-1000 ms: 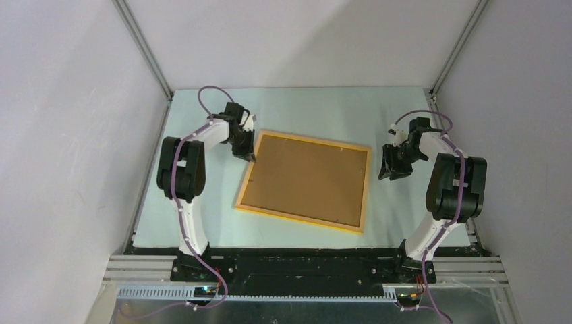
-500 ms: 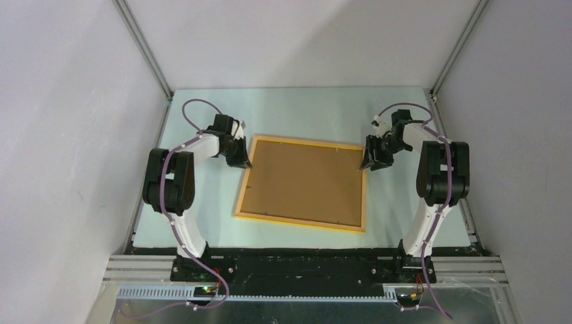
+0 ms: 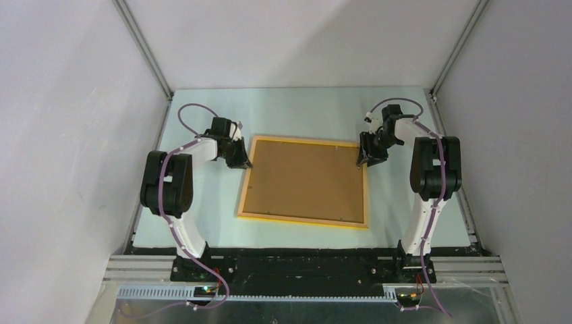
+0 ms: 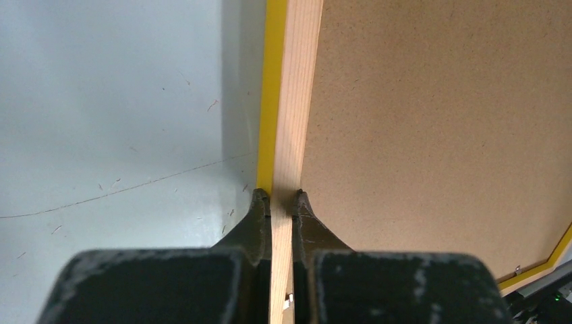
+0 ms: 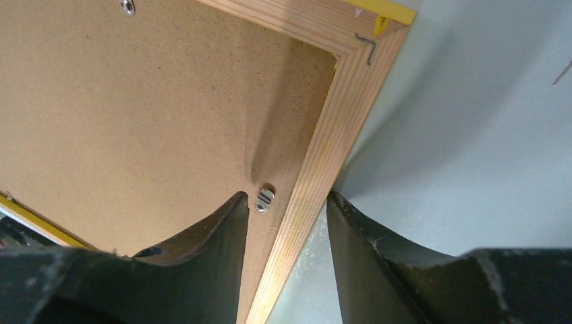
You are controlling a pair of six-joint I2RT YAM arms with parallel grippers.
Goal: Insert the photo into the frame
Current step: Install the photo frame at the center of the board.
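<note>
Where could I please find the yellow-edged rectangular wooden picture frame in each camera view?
Top external: the yellow-edged wooden picture frame lies flat in the picture's centre.
Left wrist: its pale rail runs straight up the middle.
Right wrist: its corner rail slants across the middle.
Shared landmark: the brown fibreboard backing board inside it.

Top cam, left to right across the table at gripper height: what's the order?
left arm → left gripper → backing board → right gripper → right arm. The frame is left out: its side rails overlap both grippers.
</note>
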